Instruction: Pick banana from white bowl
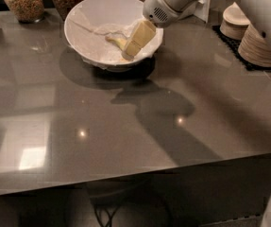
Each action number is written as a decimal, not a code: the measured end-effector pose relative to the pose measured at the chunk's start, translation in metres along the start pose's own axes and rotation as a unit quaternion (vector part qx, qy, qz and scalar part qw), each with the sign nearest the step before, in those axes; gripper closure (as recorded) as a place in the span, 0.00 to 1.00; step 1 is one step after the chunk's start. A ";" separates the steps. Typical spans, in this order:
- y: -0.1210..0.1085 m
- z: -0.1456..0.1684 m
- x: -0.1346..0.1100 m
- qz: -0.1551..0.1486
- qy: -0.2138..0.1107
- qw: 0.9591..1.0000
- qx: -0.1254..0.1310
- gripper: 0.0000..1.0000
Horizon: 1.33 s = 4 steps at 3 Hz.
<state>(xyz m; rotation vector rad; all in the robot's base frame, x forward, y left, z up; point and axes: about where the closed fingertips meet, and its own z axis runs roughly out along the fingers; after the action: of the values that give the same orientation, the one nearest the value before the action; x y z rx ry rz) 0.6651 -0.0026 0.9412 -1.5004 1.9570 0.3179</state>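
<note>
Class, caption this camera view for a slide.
Two-finger gripper reaches over the wide round white bowl, beside the small curved yellow banana.

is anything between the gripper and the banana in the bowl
Nothing visible. The gripper is still above the bowl, right over the banana and hiding part of it. The paper lies beside the banana, not across it.

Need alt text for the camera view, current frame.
The robot's pincer points down toward the white bowl on a grey table, its tip above the banana and partly hiding it. Glass jars stand behind the bowl, and stacked plates sit at the picture's right edge.
</note>
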 end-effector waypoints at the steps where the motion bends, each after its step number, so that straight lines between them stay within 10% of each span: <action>1: 0.000 0.000 0.000 0.000 0.000 1.000 0.000 0.00; 2: -0.024 0.010 -0.002 0.036 0.004 0.999 0.038 0.00; 4: -0.076 0.036 0.001 0.151 0.006 0.982 0.113 0.00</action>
<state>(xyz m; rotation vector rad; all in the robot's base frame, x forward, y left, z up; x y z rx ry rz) 0.7481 -0.0078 0.9279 -1.0661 2.1513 0.2061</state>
